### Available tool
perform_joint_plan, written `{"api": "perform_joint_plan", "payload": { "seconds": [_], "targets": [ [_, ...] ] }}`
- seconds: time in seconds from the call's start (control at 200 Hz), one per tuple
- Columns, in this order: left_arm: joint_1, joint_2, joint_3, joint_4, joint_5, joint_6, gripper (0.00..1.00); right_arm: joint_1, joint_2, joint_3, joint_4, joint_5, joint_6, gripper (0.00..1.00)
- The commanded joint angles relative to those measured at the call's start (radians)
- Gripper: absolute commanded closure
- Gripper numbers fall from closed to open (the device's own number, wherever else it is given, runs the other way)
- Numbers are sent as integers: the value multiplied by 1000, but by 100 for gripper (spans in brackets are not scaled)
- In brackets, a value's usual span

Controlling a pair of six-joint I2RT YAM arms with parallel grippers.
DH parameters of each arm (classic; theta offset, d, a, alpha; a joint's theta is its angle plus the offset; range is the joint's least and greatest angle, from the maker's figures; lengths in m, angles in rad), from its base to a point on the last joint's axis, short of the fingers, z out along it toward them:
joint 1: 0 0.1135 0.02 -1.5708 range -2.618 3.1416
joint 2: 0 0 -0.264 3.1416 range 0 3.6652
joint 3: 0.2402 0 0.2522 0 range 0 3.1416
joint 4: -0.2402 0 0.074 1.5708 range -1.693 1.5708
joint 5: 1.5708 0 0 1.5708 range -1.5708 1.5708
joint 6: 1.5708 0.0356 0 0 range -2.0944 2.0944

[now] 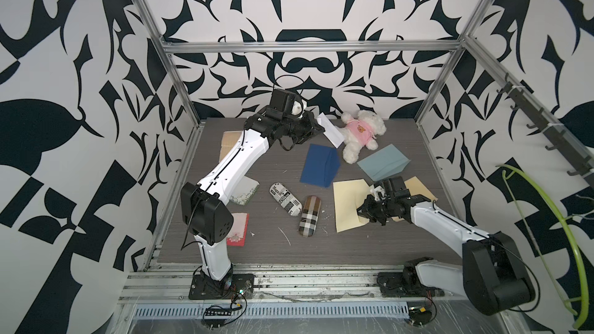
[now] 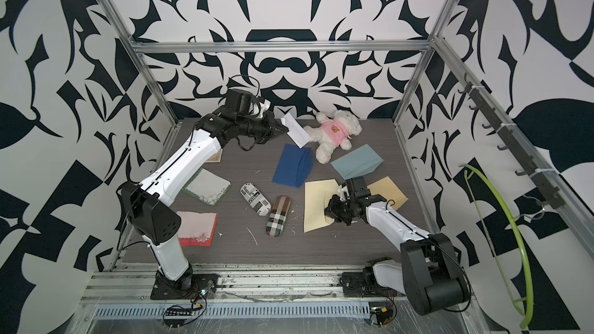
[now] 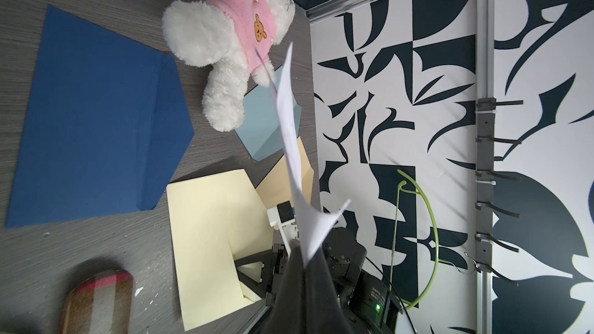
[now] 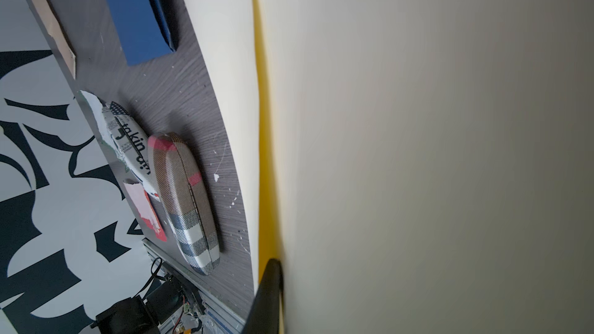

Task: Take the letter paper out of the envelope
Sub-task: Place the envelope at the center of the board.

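Observation:
A white folded letter paper point(image 1: 329, 130) point(image 2: 295, 130) hangs in the air at the back of the table, clear of every envelope. My left gripper point(image 1: 318, 126) point(image 3: 303, 252) is shut on its lower end, and the sheet point(image 3: 292, 142) rises edge-on from the fingertips. The cream envelope point(image 1: 348, 200) point(image 2: 318, 200) point(image 3: 205, 236) lies flat at the right front. My right gripper point(image 1: 360, 213) point(image 2: 327, 210) pinches its flap. In the right wrist view one black finger point(image 4: 270, 287) lies against the raised cream flap point(image 4: 418, 139); the other finger is hidden behind it.
A dark blue envelope point(image 1: 319, 165), a light blue envelope point(image 1: 384, 162) and a tan one point(image 1: 418, 187) lie around the cream one. A white teddy in pink point(image 1: 360, 133) sits just beyond the paper. Two glasses cases point(image 1: 284, 199) point(image 1: 310, 216) lie mid-table, cloth pads point(image 1: 238, 229) at the left.

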Motion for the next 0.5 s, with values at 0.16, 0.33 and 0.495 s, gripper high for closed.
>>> {"api": "perform_joint_plan", "payload": {
  "seconds": [0.16,0.33,0.495],
  "targets": [
    [1,-30,-8,10,15,22,100,-23,15,54,-141,30,-125,83],
    [1,-18,-8,-7,14,23,100,-23,-2,129,-296,149,-182,67],
    [2,-11,-5,-8,20,30,100,-22,-42,223,-432,275,-194,57]
  ]
}}
